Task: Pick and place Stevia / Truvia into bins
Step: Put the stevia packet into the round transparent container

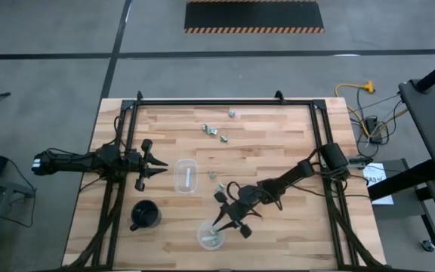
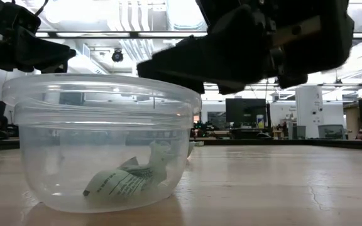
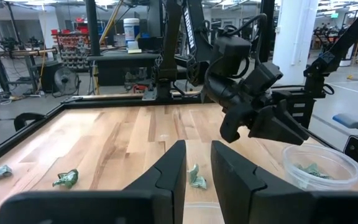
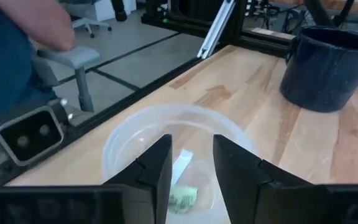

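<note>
While the right gripper (image 1: 231, 219) hangs just over the round bin (image 1: 211, 236):
Right fingers: spread, pinching nothing.
Left gripper (image 1: 157, 167): waiting beside the square bin (image 1: 186, 175), slightly parted, empty.
Packets (image 1: 216, 133): 3 loose, far beyond the round bin; 2 (image 1: 220, 186) nearer.
Handling: featherlight, limp paper; probably pinch a crumpled ridge.

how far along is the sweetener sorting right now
Done: the round bin holds a crumpled green packet, and something pale lies in the squarish bin. In hand: the right gripper hovers open over the round bin, empty. Left: loose packets on the table's far side, two nearer. The left gripper waits open beside the squarish bin.
</note>
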{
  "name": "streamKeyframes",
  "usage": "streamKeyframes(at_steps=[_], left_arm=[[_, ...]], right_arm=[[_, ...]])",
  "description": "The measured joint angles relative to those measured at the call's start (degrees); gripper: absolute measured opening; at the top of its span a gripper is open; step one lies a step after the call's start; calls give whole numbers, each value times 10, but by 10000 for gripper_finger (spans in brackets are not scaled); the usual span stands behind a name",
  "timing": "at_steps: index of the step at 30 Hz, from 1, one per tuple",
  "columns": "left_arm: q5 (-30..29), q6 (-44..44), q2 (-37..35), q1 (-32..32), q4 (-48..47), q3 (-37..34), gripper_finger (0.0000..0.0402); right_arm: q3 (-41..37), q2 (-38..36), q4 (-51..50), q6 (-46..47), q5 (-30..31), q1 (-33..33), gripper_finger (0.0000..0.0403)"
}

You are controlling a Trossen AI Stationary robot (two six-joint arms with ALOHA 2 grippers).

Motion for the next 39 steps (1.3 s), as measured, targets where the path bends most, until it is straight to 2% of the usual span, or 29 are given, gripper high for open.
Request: streamKeyframes(at_steps=[5, 9, 11, 13, 16, 17, 18, 20, 23, 26, 29, 32, 35, 39], left_arm=[[0, 0, 0, 0, 0, 0, 57], [0, 0, 0, 0, 0, 0, 57], [0, 0, 0, 0, 0, 0, 57], [0, 0, 0, 0, 0, 0, 57], [0, 0, 0, 0, 0, 0, 57], [0, 0, 0, 0, 0, 0, 57], [0, 0, 0, 0, 0, 0, 57], [0, 0, 0, 0, 0, 0, 57], [0, 0, 0, 0, 0, 0, 57], [0, 0, 0, 0, 0, 0, 57], [0, 0, 0, 0, 0, 0, 57], [0, 0, 0, 0, 0, 0, 57], [0, 0, 0, 0, 0, 0, 57], [0, 0, 0, 0, 0, 0, 57]], right_arm=[[16, -2, -9, 63, 0, -7, 99], [21, -32, -66, 40, 1, -18, 95], [21, -61, -124, 22, 25, -20, 95], [20, -97, -190, 32, 126, -21, 97], [14, -149, -282, 72, 325, -27, 100], [11, -163, -311, 90, 378, -31, 100], [11, -175, -336, 115, 405, -39, 101], [17, -197, -402, 172, 384, -65, 102], [41, -217, -495, 238, 252, -123, 101], [73, -220, -591, 264, 171, -176, 97], [119, -213, -706, 265, 135, -206, 92], [172, -192, -815, 238, 129, -215, 89], [221, -165, -862, 203, 123, -214, 88], [283, -132, -910, 160, 53, -206, 92]])
